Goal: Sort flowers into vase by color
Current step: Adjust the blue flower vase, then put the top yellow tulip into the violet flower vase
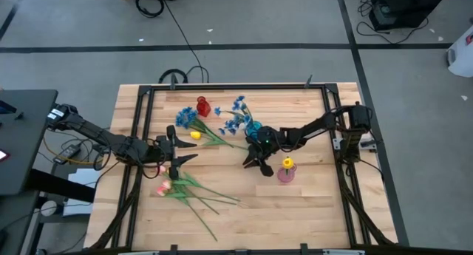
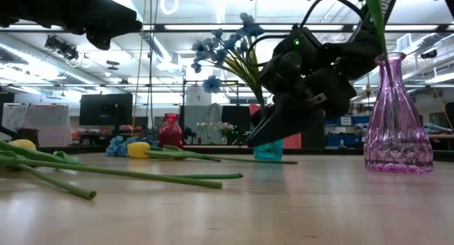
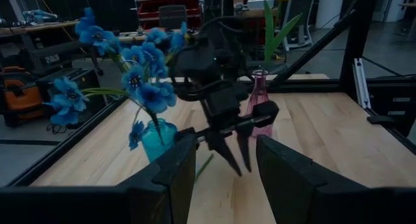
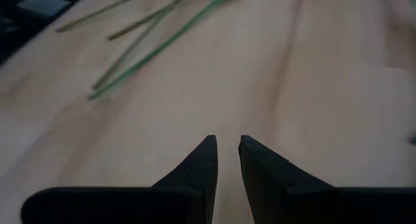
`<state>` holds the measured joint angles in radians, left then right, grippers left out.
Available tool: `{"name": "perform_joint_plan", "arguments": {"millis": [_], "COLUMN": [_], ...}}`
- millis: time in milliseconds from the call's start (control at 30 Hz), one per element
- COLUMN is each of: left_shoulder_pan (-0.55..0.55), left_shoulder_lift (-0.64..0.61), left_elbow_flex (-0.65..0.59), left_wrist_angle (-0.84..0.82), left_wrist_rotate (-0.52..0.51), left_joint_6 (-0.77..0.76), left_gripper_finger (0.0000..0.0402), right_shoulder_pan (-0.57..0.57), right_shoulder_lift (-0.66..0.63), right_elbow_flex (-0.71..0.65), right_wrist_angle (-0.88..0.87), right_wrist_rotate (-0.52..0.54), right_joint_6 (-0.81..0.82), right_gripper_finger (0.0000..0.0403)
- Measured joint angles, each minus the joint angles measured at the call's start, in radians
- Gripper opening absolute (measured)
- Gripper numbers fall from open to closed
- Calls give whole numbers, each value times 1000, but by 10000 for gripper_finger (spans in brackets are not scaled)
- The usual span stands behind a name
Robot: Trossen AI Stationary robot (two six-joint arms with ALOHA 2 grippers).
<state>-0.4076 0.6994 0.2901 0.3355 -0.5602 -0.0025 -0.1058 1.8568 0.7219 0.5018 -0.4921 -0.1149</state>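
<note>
A teal vase (image 1: pixel 253 128) holds blue flowers (image 3: pixel 140 74). A purple vase (image 1: pixel 286 172) holds one yellow tulip (image 1: pixel 287 163). A red vase (image 1: pixel 202 106) stands at the far side. On the table lie a blue spray (image 1: pixel 185 118), a yellow tulip (image 1: pixel 195 135) and pink tulips (image 1: pixel 162 187), their green stems (image 4: pixel 149 36) running toward the near edge. My right gripper (image 1: pixel 255 162) hangs slanting down between the two filled vases, narrowly open, with nothing between its fingers (image 4: pixel 226 152). My left gripper (image 1: pixel 177 153) stands level and open above the table's left part, also holding nothing (image 3: pixel 225 145).
A black metal frame (image 1: pixel 140 122) runs around the wooden table top. Bare wood lies in the near right part of the table (image 1: pixel 295 211). The room beyond shows shelves, screens and chairs.
</note>
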Motion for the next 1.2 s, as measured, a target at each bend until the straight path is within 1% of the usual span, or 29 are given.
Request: {"name": "perform_joint_plan", "arguments": {"millis": [333,467,533,700,867,1000,1200], "left_shoulder_pan": [0,0,0,0,0,0,0], "left_shoulder_lift": [0,0,0,0,0,0,0], "left_elbow_flex": [0,0,0,0,0,0,0], "left_wrist_angle": [-21,-20,-20,-20,-20,-20,-19], "left_wrist_rotate": [0,0,0,0,0,0,0], "left_joint_6": [-5,-7,-8,-8,-9,-9,-9], "left_gripper_finger": [168,168,168,168,168,168,168], "right_shoulder_pan": [-75,-80,-67,-17,17,28,11], "right_shoulder_lift": [0,0,0,0,0,0,0], "right_elbow_flex": [0,0,0,0,0,0,0], "right_wrist_angle": [-10,-6,-3,-2,4,5,5], "right_wrist_rotate": [51,70,109,255,320,408,425], "right_joint_6": [-20,-21,-26,-19,-14,25,123], "right_gripper_finger": [79,79,79,79,79,79,79]}}
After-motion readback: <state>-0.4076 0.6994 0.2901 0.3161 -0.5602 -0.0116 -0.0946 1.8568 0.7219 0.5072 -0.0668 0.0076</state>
